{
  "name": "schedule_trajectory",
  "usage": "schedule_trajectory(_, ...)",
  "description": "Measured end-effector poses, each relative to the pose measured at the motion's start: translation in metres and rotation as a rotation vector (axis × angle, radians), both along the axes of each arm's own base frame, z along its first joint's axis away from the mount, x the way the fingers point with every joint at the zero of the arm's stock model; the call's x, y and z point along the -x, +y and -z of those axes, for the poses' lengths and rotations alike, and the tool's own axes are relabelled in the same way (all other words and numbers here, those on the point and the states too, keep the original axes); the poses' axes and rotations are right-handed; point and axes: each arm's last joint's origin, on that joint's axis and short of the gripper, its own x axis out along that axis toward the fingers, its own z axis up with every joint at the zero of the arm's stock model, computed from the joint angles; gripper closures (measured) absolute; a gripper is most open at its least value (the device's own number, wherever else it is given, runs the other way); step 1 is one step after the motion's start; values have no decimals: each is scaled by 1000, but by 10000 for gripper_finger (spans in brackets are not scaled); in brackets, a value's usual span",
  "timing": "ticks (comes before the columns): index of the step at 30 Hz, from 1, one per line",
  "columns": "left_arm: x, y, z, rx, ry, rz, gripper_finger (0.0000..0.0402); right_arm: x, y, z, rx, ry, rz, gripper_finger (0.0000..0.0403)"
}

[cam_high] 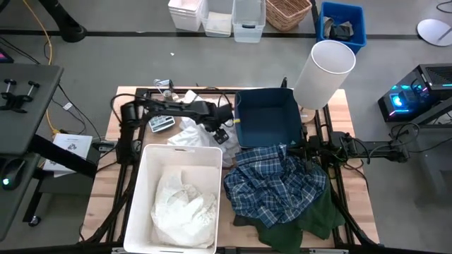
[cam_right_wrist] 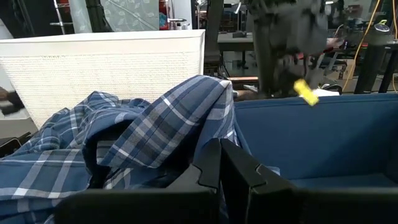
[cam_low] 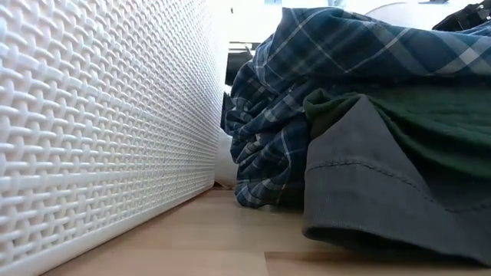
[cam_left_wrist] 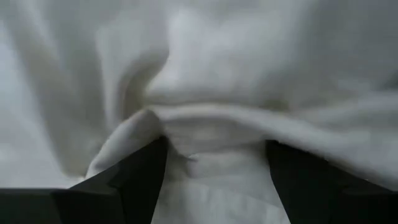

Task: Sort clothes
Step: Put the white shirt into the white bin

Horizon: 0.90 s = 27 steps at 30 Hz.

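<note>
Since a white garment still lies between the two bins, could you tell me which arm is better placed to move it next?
Probably the left. Its gripper is open, with the white garment bunched between its fingers, beside the white bin. The right gripper is shut, over by the plaid shirt.

Left gripper [cam_high: 220, 134] down on a white garment [cam_high: 192, 134] beside white bin [cam_high: 145, 204] (more whites inside); plaid shirt [cam_high: 275, 185] over green garment [cam_high: 311, 222].
</note>
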Motion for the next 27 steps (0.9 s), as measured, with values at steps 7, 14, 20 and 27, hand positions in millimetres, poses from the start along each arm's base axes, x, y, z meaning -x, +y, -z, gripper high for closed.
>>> schedule_trajectory(7,-3,-1,29,72,87,68,266,0,0,0,0,0,0,402)
schedule_trajectory(14,17,-32,-64,39,-91,202,394,0,0,0,0,0,0,402)
schedule_trajectory(20,81,-60,-200,-194,-467,265,398,0,0,0,0,1,0,402)
schedule_trajectory(27,160,-78,-312,-476,-1015,246,400,0,0,0,0,1,0,402)
